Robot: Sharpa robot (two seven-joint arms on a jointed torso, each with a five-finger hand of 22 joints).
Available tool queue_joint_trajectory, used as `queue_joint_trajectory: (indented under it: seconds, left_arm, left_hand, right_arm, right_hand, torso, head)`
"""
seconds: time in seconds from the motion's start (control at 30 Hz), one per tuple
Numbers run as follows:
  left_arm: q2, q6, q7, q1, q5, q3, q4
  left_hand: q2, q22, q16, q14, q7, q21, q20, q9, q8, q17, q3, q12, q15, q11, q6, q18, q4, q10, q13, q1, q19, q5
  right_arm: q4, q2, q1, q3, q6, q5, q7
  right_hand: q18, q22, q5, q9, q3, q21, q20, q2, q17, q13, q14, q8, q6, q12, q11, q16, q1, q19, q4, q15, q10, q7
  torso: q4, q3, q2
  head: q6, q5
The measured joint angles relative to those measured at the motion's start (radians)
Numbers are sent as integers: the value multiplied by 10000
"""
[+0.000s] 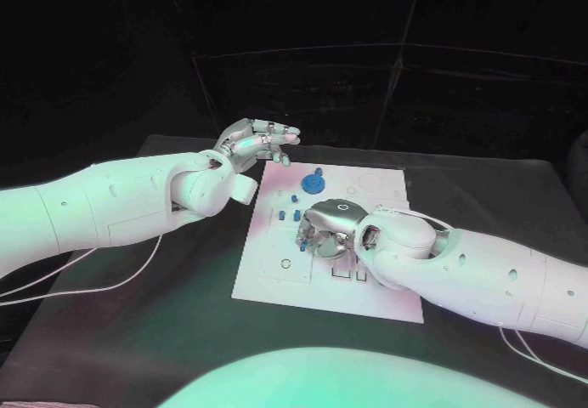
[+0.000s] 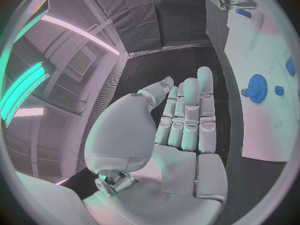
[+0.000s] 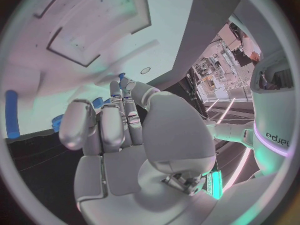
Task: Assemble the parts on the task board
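The white task board point(image 1: 321, 255) lies in the middle of the black table. A blue gear point(image 1: 313, 182) stands near its far edge, and small blue parts point(image 1: 294, 201) lie just nearer. My right hand point(image 1: 329, 228) hangs over the board's middle, fingers pointing down. In the right wrist view its thumb and a finger point(image 3: 128, 92) meet on a small blue part point(image 3: 122, 76) against the board point(image 3: 75, 30). My left hand point(image 1: 257, 140) hovers beyond the board's far left corner, holding nothing. In the left wrist view its fingers point(image 2: 187, 115) are straight, with the gear point(image 2: 256, 87) beside them.
A blue peg point(image 3: 11, 114) lies on the board beside my right hand, and further blue pieces point(image 3: 97, 102) sit close to its fingers. White cables point(image 1: 74, 285) trail over the table under my left arm. Rectangular recesses point(image 1: 343, 274) mark the board's near half.
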Motion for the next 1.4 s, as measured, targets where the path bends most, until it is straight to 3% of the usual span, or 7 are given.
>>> queue_joint_trajectory:
  seconds: [0.43,0.57,0.73,0.9,1.07,1.4]
  left_arm:
    - [-10,32,-16,1,1,0,8]
    - [-11,42,-24,2,1,0,10]
    - [-17,53,-36,3,1,0,10]
    - [-21,61,-54,4,1,0,7]
    - [-21,71,-81,5,1,0,3]
    - [-25,94,-121,6,2,0,-6]
  left_hand:
    - [0,-12,0,0,0,0,0,1,0,-22,0,0,0,0,0,0,0,0,0,0,0,0]
    - [0,-12,0,0,0,0,0,1,0,-22,0,0,0,0,0,0,0,0,0,0,0,0]
    - [0,-11,0,0,0,0,0,1,0,-21,0,0,0,0,0,-1,0,0,0,0,0,0]
    - [0,-11,0,0,0,0,0,1,0,-21,0,0,0,0,0,0,0,0,0,0,0,0]
    - [0,-10,0,-36,0,0,0,2,0,-31,0,0,36,0,0,-1,0,0,0,0,0,0]
    - [0,-18,0,-36,0,0,0,2,0,-31,0,0,36,0,0,-3,0,0,0,0,0,0]
  right_arm:
    - [-12,73,6,-4,115,-233,-70]
    - [-24,84,3,-12,143,-265,-76]
    - [-52,82,-7,-26,149,-286,-81]
    - [-53,79,-9,-27,137,-279,-73]
    - [-44,62,-9,-30,58,-241,-48]
    - [182,-307,-10,-31,-462,-143,6]
  right_hand:
    - [0,-18,1,-15,-50,0,0,-129,-18,8,0,-10,-62,-132,6,0,-129,0,-38,0,-5,54]
    - [1,-73,246,-66,-226,0,3,-316,-59,-22,-3,-183,-320,-401,158,0,-318,-3,34,8,-312,186]
    - [0,-148,342,-90,-389,-71,56,-459,-123,-25,-18,-183,-476,-542,282,0,-461,-57,83,93,-610,272]
    - [0,-148,344,-89,-417,-71,92,-459,-135,-25,-18,-183,-531,-580,281,0,-461,-92,86,93,-610,261]
    - [0,-231,381,-126,-633,-110,92,-574,-181,-16,17,-183,-1183,-659,255,0,-576,-92,106,129,-857,155]
    - [0,-392,528,-126,-1009,-224,127,-750,-267,-16,17,-182,-1679,-697,242,0,-697,-127,176,128,-1012,90]
  torso:
    - [7,-4,-4]
    - [8,-6,-7]
    - [9,-6,-7]
    - [10,-5,-7]
    - [10,-3,-7]
    - [10,7,-12]
  head:
    - [-14,-14]
    - [-15,-16]
    - [-15,-17]
    - [-17,-23]
    - [-14,-24]
    - [27,-42]
